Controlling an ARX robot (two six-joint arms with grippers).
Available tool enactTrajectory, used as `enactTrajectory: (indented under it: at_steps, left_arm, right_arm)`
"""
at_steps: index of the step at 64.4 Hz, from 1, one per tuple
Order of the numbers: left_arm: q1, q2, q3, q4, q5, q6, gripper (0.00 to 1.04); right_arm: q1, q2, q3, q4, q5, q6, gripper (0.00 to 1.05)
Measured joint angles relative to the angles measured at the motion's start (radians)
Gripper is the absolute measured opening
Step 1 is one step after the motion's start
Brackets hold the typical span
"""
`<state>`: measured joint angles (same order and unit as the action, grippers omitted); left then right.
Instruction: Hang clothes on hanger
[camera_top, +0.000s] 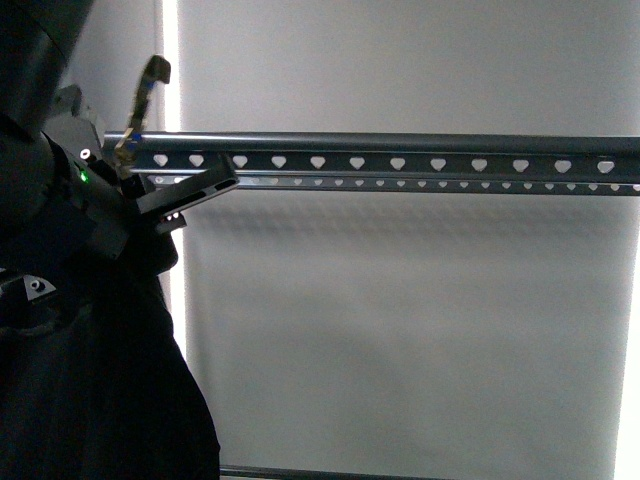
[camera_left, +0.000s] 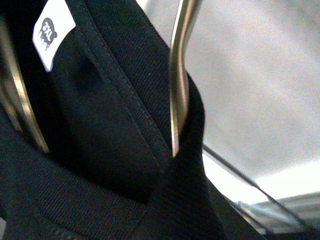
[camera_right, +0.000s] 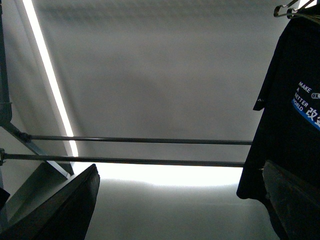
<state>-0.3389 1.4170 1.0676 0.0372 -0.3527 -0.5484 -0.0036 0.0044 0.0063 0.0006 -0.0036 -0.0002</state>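
One arm (camera_top: 70, 190) raised, left pincer (camera_top: 198, 200) beside hanger (camera_top: 420, 143)

Your left arm (camera_top: 60, 240) stands raised at the far left of the front view, dark and bulky, with a small green light (camera_top: 85, 177) glowing on its wrist housing. Your left gripper (camera_top: 200, 200) reaches up and to the right from there, and you cannot tell from these views how its jaws stand. Your right gripper (camera_right: 180, 167) is spread wide in its own wrist view, its two dark fingers (camera_right: 65, 210) set well apart at either side with nothing held between them
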Motion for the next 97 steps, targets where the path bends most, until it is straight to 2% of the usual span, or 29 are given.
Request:
enactTrajectory:
  at_steps: [12, 19, 22, 23, 24, 31, 35, 38, 46, 51, 57, 62, 69, 73, 95, 96, 97]
  left_arm:
    - [-0.003, -0.111, -0.035, -0.026, 0.211, 0.162, 0.05]
    - [0.003, -0.147, -0.051, -0.034, 0.378, 0.24, 0.05]
    - [0.013, -0.154, -0.051, -0.058, 0.525, 0.299, 0.05]
    - [0.014, -0.154, -0.051, -0.061, 0.537, 0.309, 0.05]
    - [0.018, -0.154, -0.051, -0.068, 0.605, 0.331, 0.05]
    - [0.035, -0.146, -0.048, -0.102, 0.834, 0.454, 0.05]
    - [0.055, -0.115, -0.016, -0.163, 1.032, 0.6, 0.05]
    - [0.071, -0.082, 0.021, -0.209, 1.137, 0.71, 0.05]
    - [0.098, 0.012, 0.132, -0.337, 1.275, 0.939, 0.05]
    - [0.108, 0.079, 0.212, -0.447, 1.33, 1.073, 0.05]
    - [0.11, 0.219, 0.387, -0.708, 1.402, 1.308, 0.05]
    - [0.107, 0.315, 0.512, -0.795, 1.401, 1.413, 0.05]
    - [0.088, 0.429, 0.687, -0.836, 1.387, 1.465, 0.05]
    - [0.068, 0.463, 0.757, -0.822, 1.347, 1.473, 0.05]
    - [0.048, 0.468, 0.788, -0.795, 1.331, 1.477, 0.05]
    - [0.048, 0.468, 0.788, -0.795, 1.331, 1.477, 0.05]
    - [0.049, 0.468, 0.788, -0.795, 1.331, 1.477, 0.05]
  right_arm:
    - [0.0, 0.0, 0.0, 0.0, 0.0, 0.0, 0.97]
    - [0.0, 0.0, 0.0, 0.0, 0.0, 0.0, 0.97]
    - [0.0, 0.0, 0.0, 0.0, 0.0, 0.0, 0.97]
    - [0.0, 0.0, 0.0, 0.0, 0.0, 0.0, 0.97]
    - [0.0, 0.0, 0.0, 0.0, 0.0, 0.0, 0.97]
    - [0.0, 0.0, 0.0, 0.0, 0.0, 0.0, 0.97]
    - [0.0, 0.0, 0.0, 0.0, 0.0, 0.0, 0.97]
    - [0.0, 0.0, 0.0, 0.0, 0.0, 0.0, 0.97]
    - [0.0, 0.0, 0.0, 0.0, 0.0, 0.0, 0.97]
    - [0.0, 0.0, 0.0, 0.0, 0.0, 0.0, 0.97]
    - [0.0, 0.0, 0.0, 0.0, 0.0, 0.0, 0.97]
    - [0.0, 0.0, 0.0, 0.0, 0.0, 0.0, 0.97]
    - [0.0, 0.0, 0.0, 0.0, 0.0, 0.0, 0.97]
    - [0.0, 0.0, 0.0, 0.0, 0.0, 0.0, 0.97]
    - [0.0, 0.0, 0.0, 0.0, 0.0, 0.0, 0.97]
    - [-0.009, 0.006, 0.001, -0.005, -0.034, 0.004, 0.97]
    - [-0.035, 0.023, 0.011, -0.02, -0.117, 0.004, 0.97]
